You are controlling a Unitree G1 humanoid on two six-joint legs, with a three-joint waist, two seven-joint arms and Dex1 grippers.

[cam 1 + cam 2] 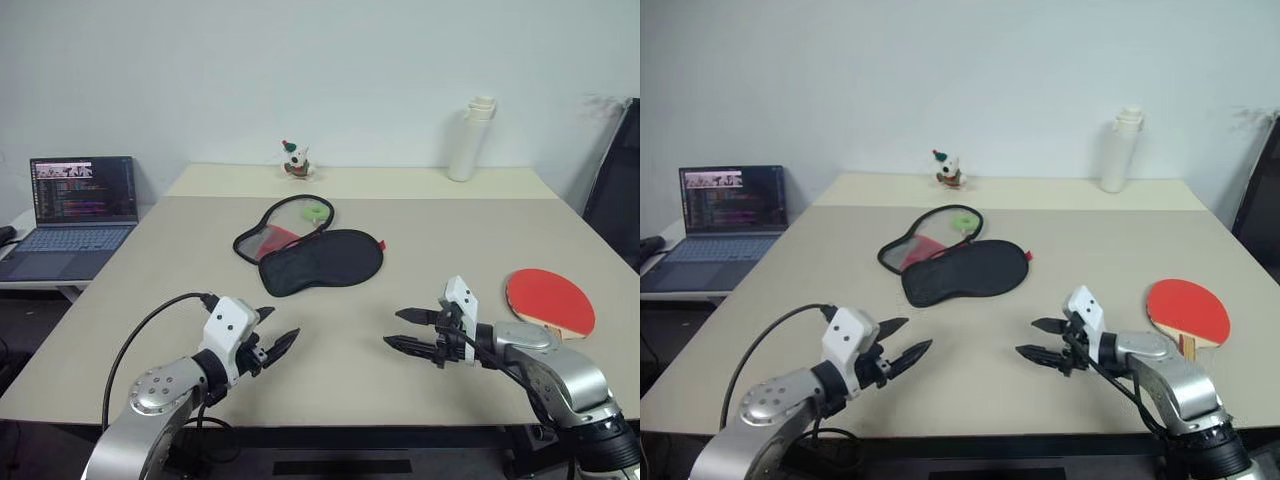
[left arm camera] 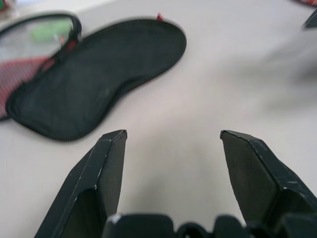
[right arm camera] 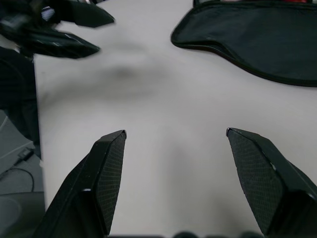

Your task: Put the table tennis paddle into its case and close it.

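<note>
While both arms hover low over the near part of the beige table [image 1: 420, 215], the left jaws [image 1: 275, 339] and the right jaws [image 1: 408, 331] stand wide apart and hold nothing, their black tips turned toward each other across a bare stretch of tabletop. The round red rubber-faced table tennis paddle [image 1: 548, 299] lies flat just behind the right jaws, on their outer side, near the table's right edge; its short light wooden handle is mostly hidden behind the right arm's silver forearm. The flat black fabric paddle-shaped case [image 1: 320, 261] lies beyond the gap between the two jaws, nearer the left ones, opened into two halves. The solid black half is closer; the see-through mesh half [image 1: 282, 226] lies farther off, with something red under the mesh that is hard to make out, and a green ring pull [image 1: 318, 212] resting on it. In the left wrist view the case is cut off at the picture's edge. Far beyond both jaws, at the table's back edge, stand a small toy figure [image 1: 295, 160] and a tall white bottle [image 1: 470, 138]. An open laptop [image 1: 72, 212] sits on a separate surface outward of the left jaws.
</note>
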